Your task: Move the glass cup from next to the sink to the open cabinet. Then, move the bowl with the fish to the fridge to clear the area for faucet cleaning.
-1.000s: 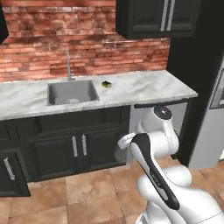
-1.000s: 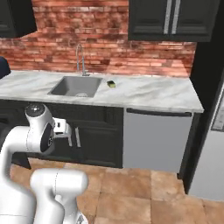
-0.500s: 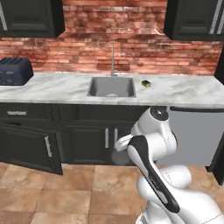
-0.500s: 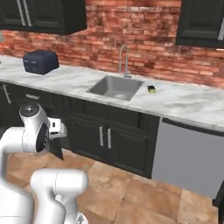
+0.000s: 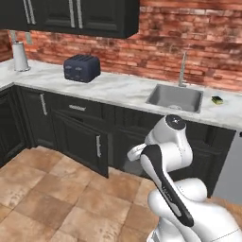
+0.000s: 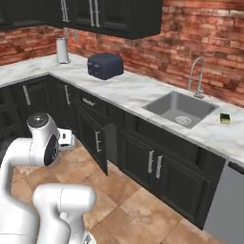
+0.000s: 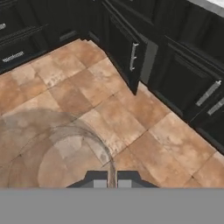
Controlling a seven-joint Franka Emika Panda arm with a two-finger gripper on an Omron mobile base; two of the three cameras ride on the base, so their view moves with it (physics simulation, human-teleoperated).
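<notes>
Claw pinches the glass cup's rim over floor tiles — a base-cabinet door ajar ahead.

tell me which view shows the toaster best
The right base view: the toaster sits large and unblocked on the counter. The left base view shows it too, about as large.

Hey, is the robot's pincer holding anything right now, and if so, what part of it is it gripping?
Yes. In the hand view the pincer is shut on the glass cup, pinching its thin rim wall between the fingertips, with the cup seen from above over the tiled floor.
</notes>
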